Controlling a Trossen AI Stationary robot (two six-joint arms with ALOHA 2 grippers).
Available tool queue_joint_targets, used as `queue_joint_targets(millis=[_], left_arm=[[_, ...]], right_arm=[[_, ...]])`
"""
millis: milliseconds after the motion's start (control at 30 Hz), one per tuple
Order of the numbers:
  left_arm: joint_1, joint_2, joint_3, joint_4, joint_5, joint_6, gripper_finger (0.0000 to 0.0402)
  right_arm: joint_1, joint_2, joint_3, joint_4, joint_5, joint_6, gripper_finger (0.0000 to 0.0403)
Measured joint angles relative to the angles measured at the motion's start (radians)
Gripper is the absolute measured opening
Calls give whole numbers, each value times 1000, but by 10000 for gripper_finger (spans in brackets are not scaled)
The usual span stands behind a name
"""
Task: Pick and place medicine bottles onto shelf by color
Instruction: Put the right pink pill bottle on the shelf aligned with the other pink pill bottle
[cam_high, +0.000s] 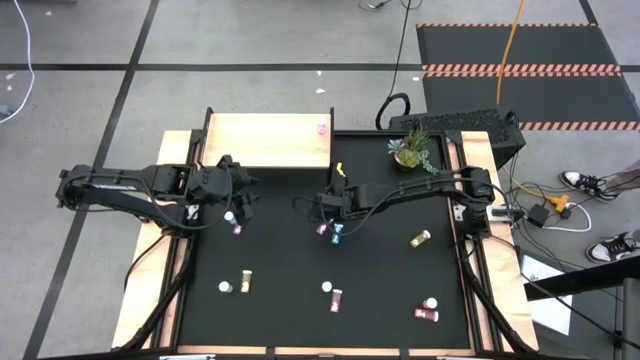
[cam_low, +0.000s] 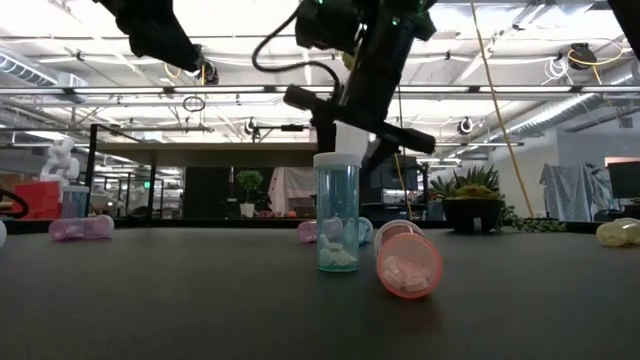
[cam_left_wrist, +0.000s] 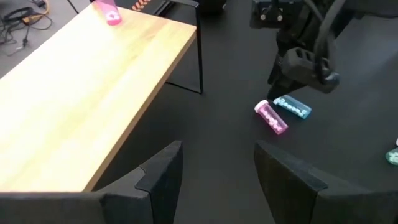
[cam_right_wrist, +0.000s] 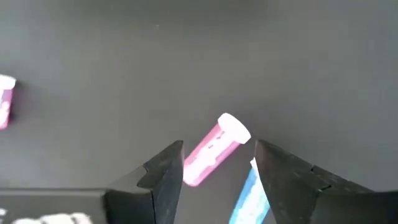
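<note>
High view: right tool (cam_high: 331, 228) open, empty, above pink bottle (cam_right_wrist: 214, 149) and teal bottle (cam_right_wrist: 249, 196) mid-surface. Left tool (cam_left_wrist: 214, 180) open, empty, beside shelf (cam_high: 268, 140), which holds one pink bottle (cam_high: 321, 128). Bottles look light, rigid, smooth, roll-prone; grip across the body.

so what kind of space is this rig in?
Most likely an open robotics lab or workshop, not a pharmacy: exposed ceiling ducts and strip lights in the low view, hazard-striped floor mats, and loose cables beside the black work table.
</note>
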Motion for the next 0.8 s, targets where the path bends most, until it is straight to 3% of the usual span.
queue_joint_targets(millis=[333, 800], left_arm=[[4, 0, 0, 0, -8, 3, 200], [4, 0, 0, 1, -32, -6, 200]], right_arm=[[-12, 0, -126, 173, -49, 90, 191], [-63, 9, -167, 229, -85, 29, 191]])
